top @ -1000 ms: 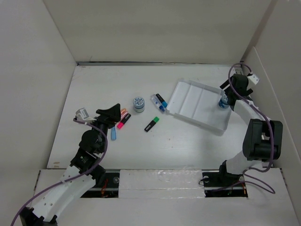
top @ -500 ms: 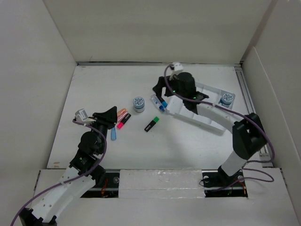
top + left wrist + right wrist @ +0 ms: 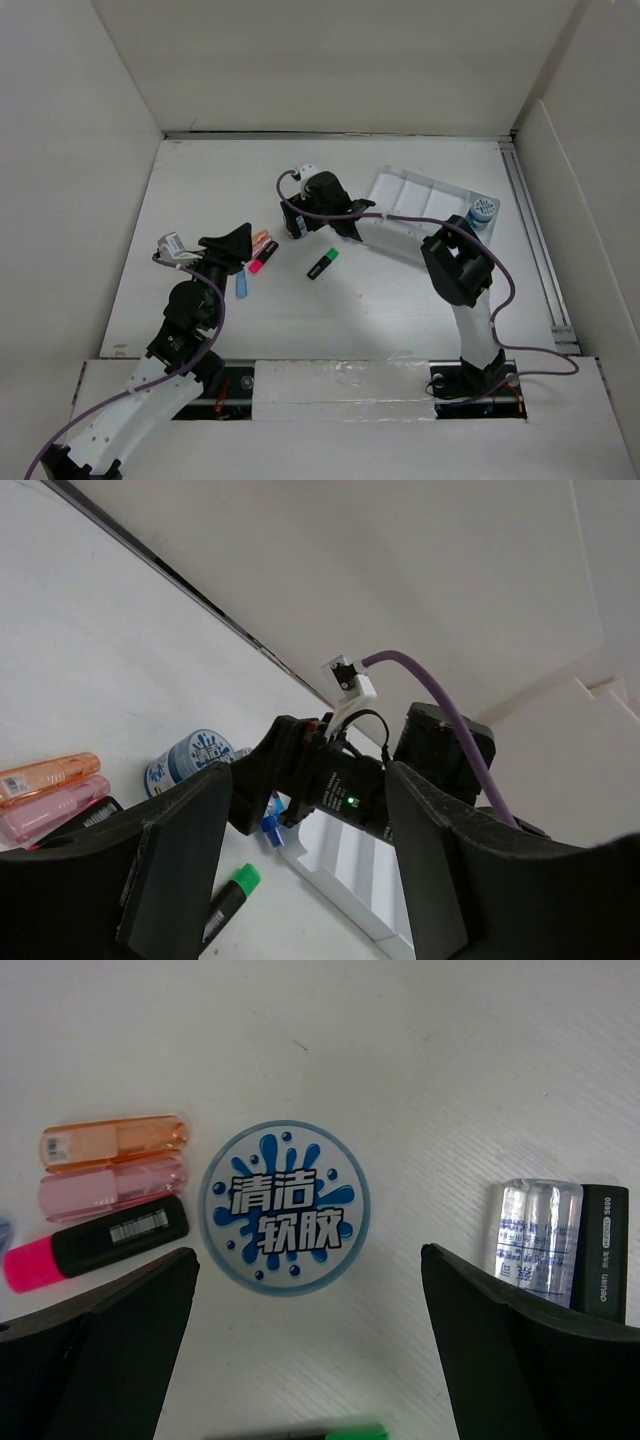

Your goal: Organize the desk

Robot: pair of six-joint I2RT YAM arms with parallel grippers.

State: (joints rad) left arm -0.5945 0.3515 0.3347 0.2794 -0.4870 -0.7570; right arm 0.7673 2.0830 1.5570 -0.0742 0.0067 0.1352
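**Top external:** fixed high at the near edge of the worktop (image 3: 200, 190), looking down over all of it.

**Right wrist:** close above the round blue-printed tub (image 3: 285, 1208), facing straight down, with its own fingers (image 3: 100, 1360) in the lower corners.

**Left wrist:** held well up, facing obliquely past the tub toward the back wall (image 3: 400, 560).

Both wrist views share the tub and the orange highlighter (image 3: 113, 1141) beside it.
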